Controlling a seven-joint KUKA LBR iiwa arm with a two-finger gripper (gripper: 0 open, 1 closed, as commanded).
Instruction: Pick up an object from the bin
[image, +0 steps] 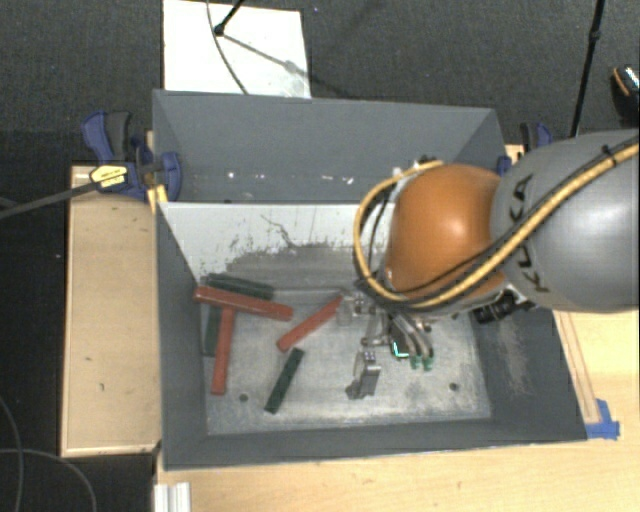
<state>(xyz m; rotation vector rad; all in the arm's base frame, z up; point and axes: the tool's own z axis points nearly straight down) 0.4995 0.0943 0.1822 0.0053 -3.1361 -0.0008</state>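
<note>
- While the gripper (363, 378) is hanging low over the bare floor of the bin (450, 395), right of the middle, the orange wrist cover (440, 235) is crowding over it, so I cannot tell whether it is released, clenched or grasping anything.
- Two things are lying nearest, both to its left: a dark green bar (284, 380) slanting on the near side, and a red bar (310, 325) slanting a little farther back.
- More red and dark bars are sitting in a loose heap (235, 300) at the far left.
- Going straight down is, in my judgement, risking a close on bare metal, since neither bar is lying under the gripper.
- Reaching sideways is risking a nudge that slides a flat bar away.
- Lettering on the grey arm link (590, 260) is reading partly as KUKA, with a yellow cable (560, 205) crossing it.
</note>
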